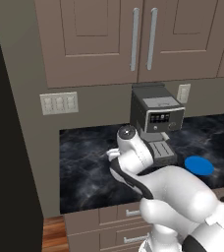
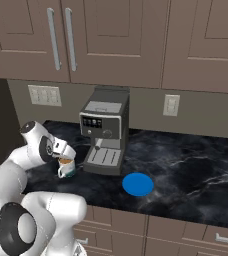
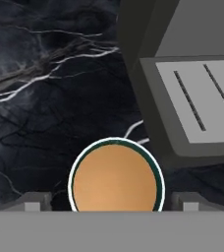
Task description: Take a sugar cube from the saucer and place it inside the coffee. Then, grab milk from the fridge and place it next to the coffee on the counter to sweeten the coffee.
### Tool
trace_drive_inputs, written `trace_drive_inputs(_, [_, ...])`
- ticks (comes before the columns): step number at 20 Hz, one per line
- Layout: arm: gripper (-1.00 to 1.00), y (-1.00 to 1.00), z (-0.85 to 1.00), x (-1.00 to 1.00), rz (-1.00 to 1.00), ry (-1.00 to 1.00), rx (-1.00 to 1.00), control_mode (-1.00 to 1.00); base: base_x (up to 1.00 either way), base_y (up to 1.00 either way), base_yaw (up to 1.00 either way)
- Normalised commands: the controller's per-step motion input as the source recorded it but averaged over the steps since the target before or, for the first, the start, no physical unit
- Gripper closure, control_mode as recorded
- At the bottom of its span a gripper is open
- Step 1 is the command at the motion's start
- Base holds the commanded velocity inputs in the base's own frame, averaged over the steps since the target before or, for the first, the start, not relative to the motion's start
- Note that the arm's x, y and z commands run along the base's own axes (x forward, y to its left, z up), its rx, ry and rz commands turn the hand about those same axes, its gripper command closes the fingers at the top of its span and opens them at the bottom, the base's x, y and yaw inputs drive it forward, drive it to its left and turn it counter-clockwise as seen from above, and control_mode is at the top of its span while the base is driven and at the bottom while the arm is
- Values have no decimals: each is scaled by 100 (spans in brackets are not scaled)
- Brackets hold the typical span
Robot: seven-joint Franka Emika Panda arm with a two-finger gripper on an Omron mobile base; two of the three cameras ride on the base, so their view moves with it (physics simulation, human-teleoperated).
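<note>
The coffee [image 3: 115,177] is a white mug of tan liquid on the black counter [image 3: 45,98], seen from straight above in the hand view. My gripper [image 3: 111,204] hangs over it, open, its fingertips [image 3: 33,202] wide apart on either side of the rim. From the right base view the gripper [image 2: 66,150] sits just above the mug [image 2: 65,168], left of the coffee machine. The blue saucer [image 2: 137,184] lies bare in front of the machine, and appears again at the right [image 1: 199,165]. No sugar cube is visible; the milk is out of view.
A black-and-grey coffee machine [image 2: 105,130] stands close to the right of the mug, its drip tray [image 3: 202,98] near the gripper. Taupe wall cupboards [image 1: 133,39] hang above. The tall black fridge side [image 1: 6,147] bounds the counter on the left. Drawer fronts [image 2: 186,230] run below.
</note>
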Motion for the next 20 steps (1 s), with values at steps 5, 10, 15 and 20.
trace_drive_inputs(5, [-100, 0, 28, -42, 0, 0, 0, -100, 0, 0, 0])
trace_drive_inputs(10, [-100, 0, 49, -53, 0, -1, 0, -100, 0, 0, 0])
trace_drive_inputs(15, [-100, -20, 28, -89, 4, -15, 4, -100, 0, 0, 0])
trace_drive_inputs(20, [-100, -65, 23, -78, 10, -17, 22, -100, 0, 0, 0])
